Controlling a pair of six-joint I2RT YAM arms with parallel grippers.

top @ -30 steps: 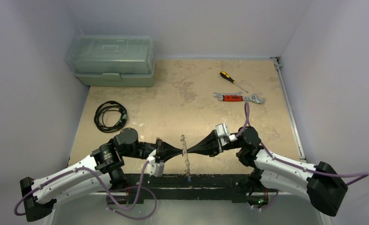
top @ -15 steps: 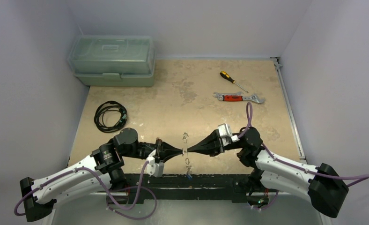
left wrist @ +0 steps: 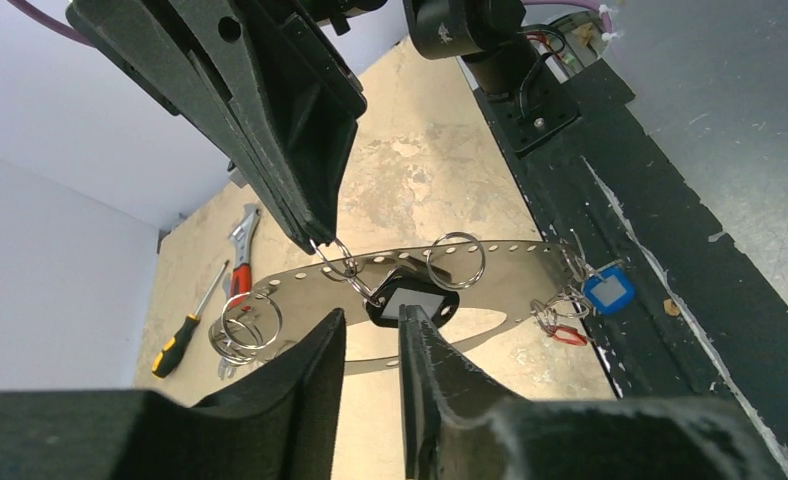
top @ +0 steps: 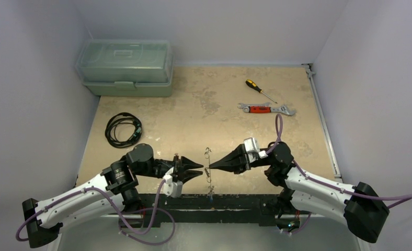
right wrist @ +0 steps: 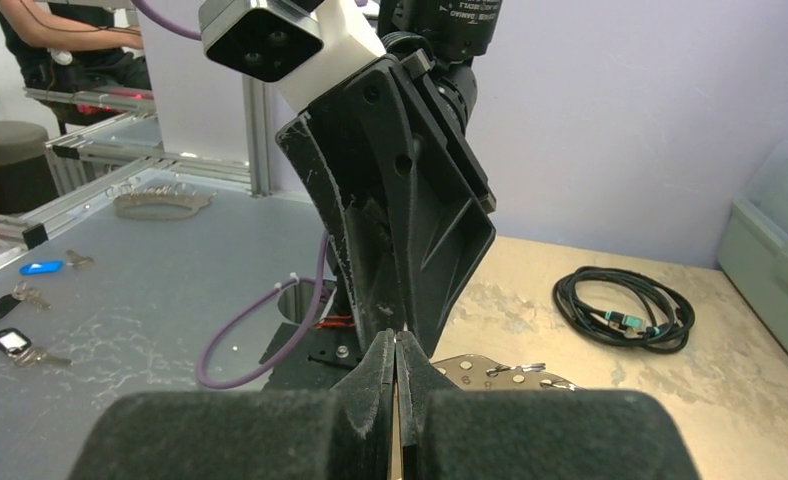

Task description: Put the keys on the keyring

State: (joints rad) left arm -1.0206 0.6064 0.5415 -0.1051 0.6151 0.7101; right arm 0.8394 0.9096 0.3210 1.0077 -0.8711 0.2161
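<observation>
The keyring, a thin silvery band with a row of holes, hangs in the air between the arms; from above it shows edge-on as the keyring. My right gripper is shut on its rim, and its jaws show no gap. Small rings carry the keys: a black tag, a blue tag and a red tag dangle from the band. My left gripper stands open just short of the black tag, holding nothing.
A green toolbox sits at the back left, with a coiled black cable in front of it. A screwdriver and a red-handled wrench lie at the back right. A black strip runs along the table's near edge.
My left gripper has opened, letting go of the black-tagged key. The right gripper still holds the keyring, which has shifted a little.
</observation>
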